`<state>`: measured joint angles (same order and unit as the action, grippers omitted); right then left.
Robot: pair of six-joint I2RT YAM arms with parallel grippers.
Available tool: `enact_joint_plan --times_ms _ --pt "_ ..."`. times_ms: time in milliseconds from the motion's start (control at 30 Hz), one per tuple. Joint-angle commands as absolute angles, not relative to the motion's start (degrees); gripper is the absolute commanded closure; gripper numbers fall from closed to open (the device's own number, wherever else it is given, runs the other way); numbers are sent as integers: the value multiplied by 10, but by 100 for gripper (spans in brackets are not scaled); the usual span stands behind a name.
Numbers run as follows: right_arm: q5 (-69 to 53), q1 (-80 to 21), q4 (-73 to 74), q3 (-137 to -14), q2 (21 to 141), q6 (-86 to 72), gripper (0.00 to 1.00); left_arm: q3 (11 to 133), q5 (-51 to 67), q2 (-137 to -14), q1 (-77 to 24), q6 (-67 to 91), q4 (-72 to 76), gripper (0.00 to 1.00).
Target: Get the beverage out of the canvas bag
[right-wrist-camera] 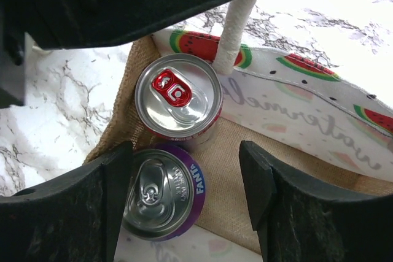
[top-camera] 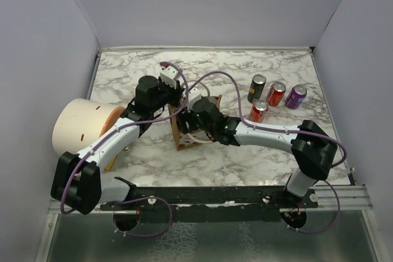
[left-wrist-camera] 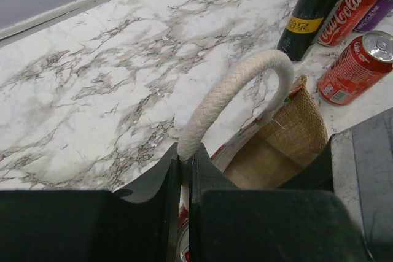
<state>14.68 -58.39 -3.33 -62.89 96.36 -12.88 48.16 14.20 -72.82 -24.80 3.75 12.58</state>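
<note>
Holdings at this moment, largest first.

1. Marble surface (top-camera: 135, 65). It carried everything listed below.
2. Cream cylinder (top-camera: 77, 126), lying at the left. It was no part of the job and we left it out of our reckoning.
3. Canvas bag (top-camera: 183, 140), standing mid-surface between the two arms with its mouth open to the right wrist camera.
4. Left gripper (left-wrist-camera: 184, 164), pinched tight on the white loop handle (left-wrist-camera: 227, 96). We judged this hold worth keeping: it props the mouth open and should stop the bag rising with a can.
5. Right gripper (right-wrist-camera: 184, 154), spread wide and empty, hovering over the bag's mouth.
6. Four loose cans (top-camera: 276, 93), grouped on the surface right of the bag and well apart from it.
7. Red-tabbed can (right-wrist-camera: 178, 93), upright inside the bag, beside the handle's root.
8. Purple can (right-wrist-camera: 163, 191), upright inside and touching the red-tabbed one, partly under one finger (right-wrist-camera: 116, 176).

Handling note: we judged the gripper centred on neither can. It should shift squarely over one (the red-tabbed can looked the freer). Then it should descend wide, close below the rim and lift straight up, with the fingers clear of the bag wall and the rope.
</note>
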Motion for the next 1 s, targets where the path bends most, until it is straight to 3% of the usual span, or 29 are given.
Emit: enact_joint_plan --times_ms 0,467,800,967 --pt "128 -580 -121 -603 978 -115 28 503 154 -707 -244 48 172 100" --pt "90 -580 -209 -621 1065 -53 14 503 165 -714 -242 56 174 100" --pt "83 -580 -274 -632 1113 -5 12 504 166 -715 -243 57 174 100" --pt "62 -578 -310 -627 1123 21 21 504 166 -715 -242 57 174 100"
